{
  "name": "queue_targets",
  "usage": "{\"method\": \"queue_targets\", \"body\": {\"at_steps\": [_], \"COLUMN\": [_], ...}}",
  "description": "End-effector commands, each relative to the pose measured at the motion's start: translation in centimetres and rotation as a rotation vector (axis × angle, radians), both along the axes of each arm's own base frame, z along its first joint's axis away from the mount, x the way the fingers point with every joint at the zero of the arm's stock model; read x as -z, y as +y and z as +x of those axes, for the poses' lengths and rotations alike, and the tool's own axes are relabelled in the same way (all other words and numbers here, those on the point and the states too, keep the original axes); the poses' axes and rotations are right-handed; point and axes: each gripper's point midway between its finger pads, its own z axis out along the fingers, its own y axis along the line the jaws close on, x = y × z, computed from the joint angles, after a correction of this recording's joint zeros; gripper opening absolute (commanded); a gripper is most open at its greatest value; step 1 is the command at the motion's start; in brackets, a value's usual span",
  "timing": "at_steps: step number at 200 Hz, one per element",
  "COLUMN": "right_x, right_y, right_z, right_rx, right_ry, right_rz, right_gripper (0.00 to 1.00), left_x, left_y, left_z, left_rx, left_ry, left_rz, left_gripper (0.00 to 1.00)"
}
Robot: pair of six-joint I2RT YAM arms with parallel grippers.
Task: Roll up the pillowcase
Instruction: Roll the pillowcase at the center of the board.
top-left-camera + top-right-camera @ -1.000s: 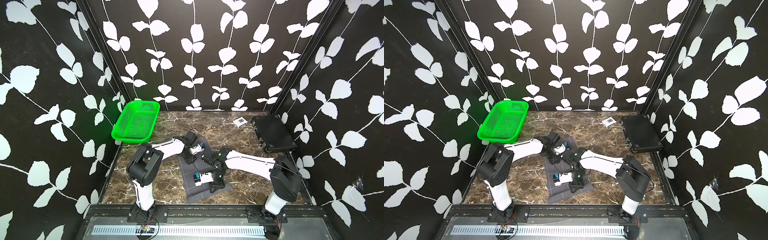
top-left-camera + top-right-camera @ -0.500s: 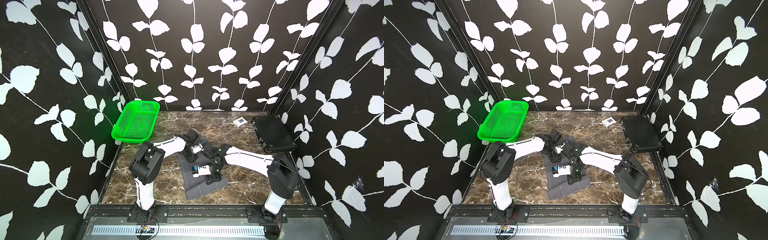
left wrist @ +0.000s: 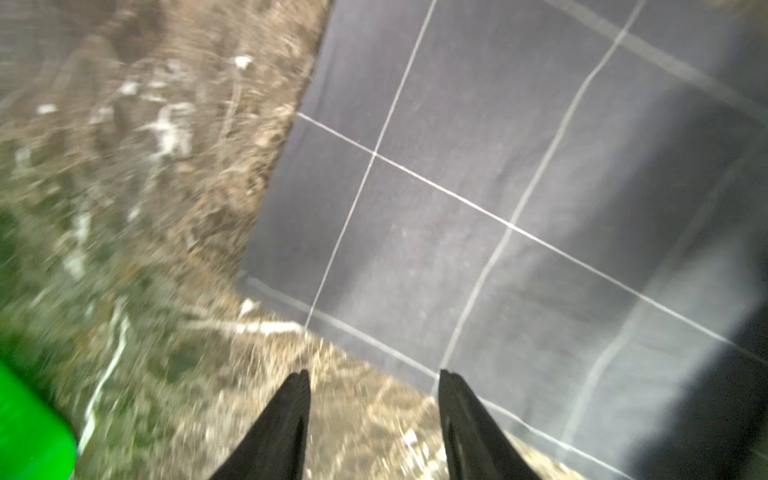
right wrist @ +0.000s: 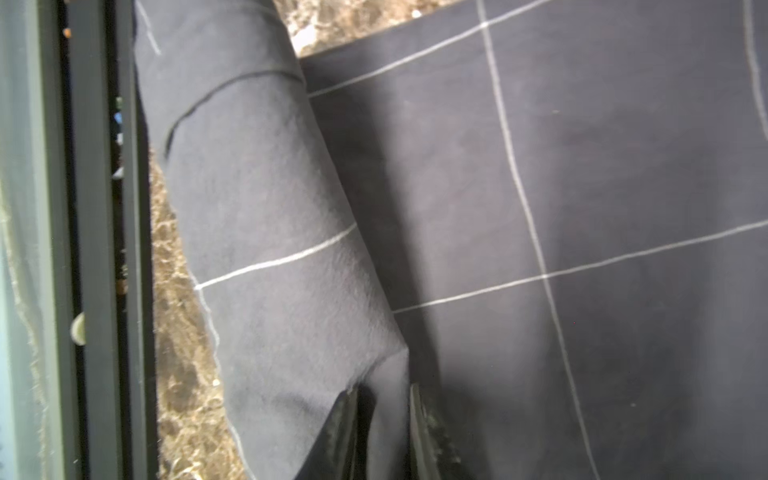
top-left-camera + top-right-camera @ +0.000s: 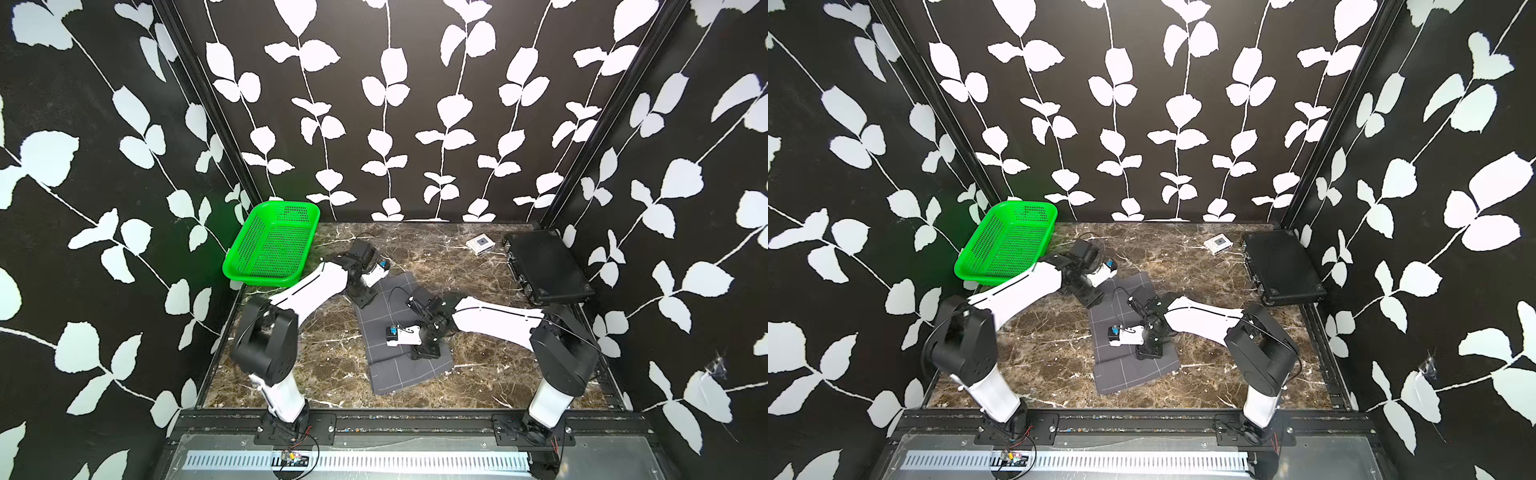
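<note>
Across the middle of the table [image 5: 478, 384], low and central in both top views, the pillowcase [image 5: 390, 370] [image 5: 1125, 370] lies as a grey gridded strip running from the near side toward the back. Its near end is turned over into a loose roll. The right claw [image 4: 384, 395] is clamped on that roll, a ridge of cloth pinched between its close-set fingers. Its arm stretches low and almost level from the lower-right base, wrist bent down onto the fabric. At the strip's far end the left claw [image 3: 374, 382] hangs with fingers apart and nothing between them, one tip over the cloth's edge, the other over bare marble. That arm slants up from the lower-left base, wrist tipped downward. A green basket [image 5: 272, 283] sits upper left, a black case [image 5: 548, 266] at right, a small white card [image 5: 480, 244] beside it.
</note>
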Motion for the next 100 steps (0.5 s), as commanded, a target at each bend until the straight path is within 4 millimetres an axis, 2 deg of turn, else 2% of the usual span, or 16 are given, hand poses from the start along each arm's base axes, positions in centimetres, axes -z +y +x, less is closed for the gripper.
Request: {"method": "queue_targets", "body": {"at_steps": [1, 42, 66, 81, 100], "right_x": [1.4, 1.7, 1.7, 1.7, 1.6], "right_y": [-0.8, -0.5, -0.5, -0.8, -1.3], "right_z": [0.5, 1.0, 1.0, 1.0, 1.2], "right_rx": [0.038, 0.047, 0.049, 0.050, 0.071], "right_ry": [0.003, 0.003, -0.002, -0.005, -0.017], "right_rz": [-0.026, -0.032, -0.032, -0.048, -0.072], "right_gripper": [0.24, 0.23, 0.21, 0.19, 0.15], "left_x": [-0.8, -2.2, -0.8, -0.4, 1.4], "left_y": [-0.1, -0.9, -0.6, -1.7, -2.6], "left_z": [-4.3, -9.1, -11.2, -12.0, -13.5], "left_rx": [-0.039, 0.006, 0.034, 0.097, 0.205], "left_ry": [0.091, 0.098, 0.142, 0.179, 0.245], "left_rz": [-0.102, -0.272, -0.270, -0.288, -0.230], "left_gripper": [0.51, 0.51, 0.51, 0.51, 0.50]}}
